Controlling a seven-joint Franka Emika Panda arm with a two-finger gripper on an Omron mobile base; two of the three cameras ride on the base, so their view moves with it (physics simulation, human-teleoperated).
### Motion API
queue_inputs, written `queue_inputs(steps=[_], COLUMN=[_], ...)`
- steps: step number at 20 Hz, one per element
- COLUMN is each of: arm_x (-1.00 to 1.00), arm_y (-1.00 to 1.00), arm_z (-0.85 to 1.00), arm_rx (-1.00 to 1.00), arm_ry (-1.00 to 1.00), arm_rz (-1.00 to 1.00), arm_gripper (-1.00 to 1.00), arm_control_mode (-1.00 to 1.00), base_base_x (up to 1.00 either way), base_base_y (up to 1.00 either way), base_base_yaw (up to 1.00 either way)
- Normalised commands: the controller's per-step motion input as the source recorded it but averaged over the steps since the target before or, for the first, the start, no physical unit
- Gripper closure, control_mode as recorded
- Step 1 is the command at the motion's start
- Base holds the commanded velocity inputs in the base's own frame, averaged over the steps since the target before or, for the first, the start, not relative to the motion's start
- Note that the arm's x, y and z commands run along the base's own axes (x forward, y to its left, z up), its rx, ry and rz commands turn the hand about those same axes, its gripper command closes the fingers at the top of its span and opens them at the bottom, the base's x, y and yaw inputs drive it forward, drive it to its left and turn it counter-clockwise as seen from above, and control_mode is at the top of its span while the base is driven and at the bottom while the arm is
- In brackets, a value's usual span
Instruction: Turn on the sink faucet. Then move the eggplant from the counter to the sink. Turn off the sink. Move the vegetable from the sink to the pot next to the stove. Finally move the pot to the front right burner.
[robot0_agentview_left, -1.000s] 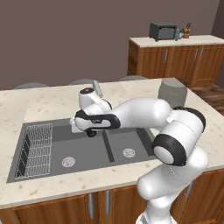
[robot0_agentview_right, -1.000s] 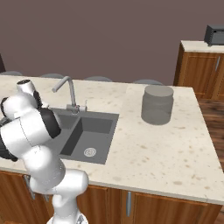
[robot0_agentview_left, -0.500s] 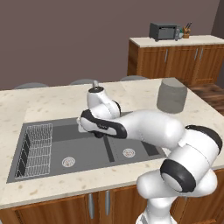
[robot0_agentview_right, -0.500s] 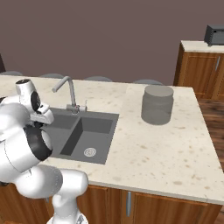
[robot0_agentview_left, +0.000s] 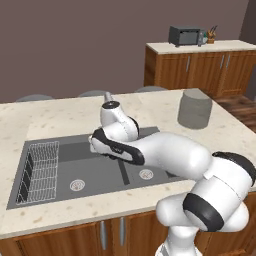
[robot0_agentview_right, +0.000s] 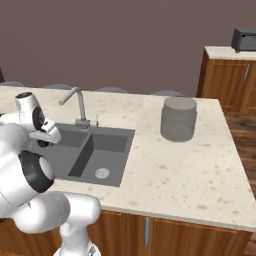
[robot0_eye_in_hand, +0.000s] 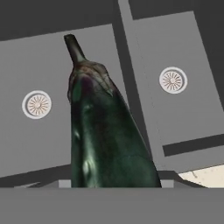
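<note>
Over sink (robot0_eye_in_hand: 183, 127), eggplant (robot0_eye_in_hand: 105, 135) newly carried

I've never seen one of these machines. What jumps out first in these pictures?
A dark eggplant looms close in the hand view, stem pointing away, hanging above the grey double-basin sink with its two round drains. In the base views the big white arm bends over that sink, and a grey ribbed cylinder stands on the beige counter.

Wall: plain dark mauve-brown (robot0_agentview_left: 75, 45), across top of both base views.
Floor: dark wood planks (robot0_agentview_right: 245, 145), right edge.
Side cabinet: brown wood, pale top (robot0_agentview_left: 200, 67), upper right.
Appliance: small dark box (robot0_agentview_left: 184, 36) on cabinet.
Light: even, soft.
</note>
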Motion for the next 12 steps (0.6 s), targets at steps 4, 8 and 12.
queue_inputs(steps=[4, 8, 12], arm_x=[0.00, 0.00, 0.00], arm_y=[0.00, 0.00, 0.00], arm_z=[0.00, 0.00, 0.00], arm_rx=[0.00, 0.00, 0.00], arm_ry=[0.00, 0.00, 0.00], arm_rz=[0.00, 0.00, 0.00], arm_gripper=[1.00, 1.00, 1.00], arm_control_mode=[1.00, 1.00, 1.00], base_base_x=[-0.43, -0.21, -0.03], base_base_y=[-0.23, -0.25, -0.09], base_base_yaw=[-0.39, -0.55, -0.64])
